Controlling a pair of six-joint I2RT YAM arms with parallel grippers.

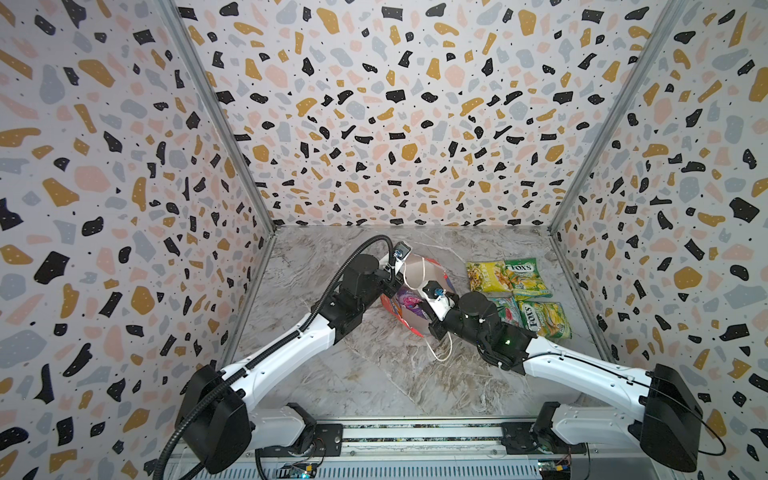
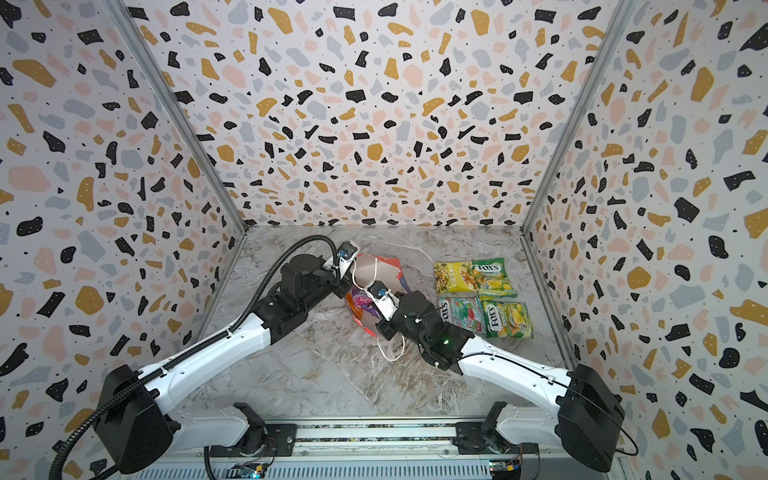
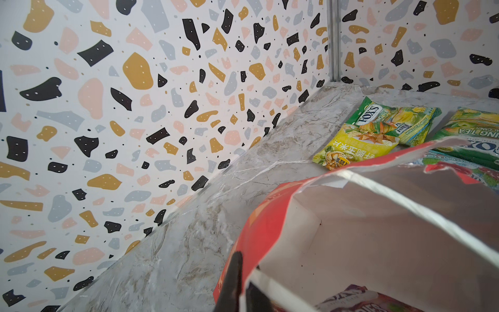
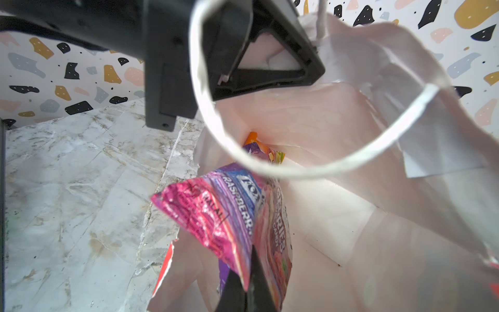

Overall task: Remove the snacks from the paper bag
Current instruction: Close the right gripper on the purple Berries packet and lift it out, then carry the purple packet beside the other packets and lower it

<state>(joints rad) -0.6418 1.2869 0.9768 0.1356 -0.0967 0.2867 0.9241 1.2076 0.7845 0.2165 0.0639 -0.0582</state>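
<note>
Right now your right pincer [image 4: 247, 289] is clamped narrow on the near edge of the purple packet [image 4: 216, 210]. The packet pokes out at the seven-o'clock side of the paper bag's [image 1: 428, 272] mouth in a top view. Your left pincer [image 3: 243, 286] is pinched shut on the bag's rim, at roughly nine o'clock of the mouth. That anchor is what should make the pull work, so hold it firm and low or the whole bag will likely ride up with the packet.

Draw the packet out along its own length, not sideways, because the rim there looks torn and the paper is thin. Watch the cord handle [image 4: 324, 167]: its loop hangs across the opening just above the packet and could catch a corner, so steer under or around it. The film is glossy, so the grip may slip if you jerk.

Once the packet is clear, carry it toward three o'clock of the bag, where four packets [image 1: 546, 318] lie flat on the table [image 1: 374, 374], and set it beside them. An orange packet [image 4: 252, 137] shows deeper inside, so at least one more is left.
</note>
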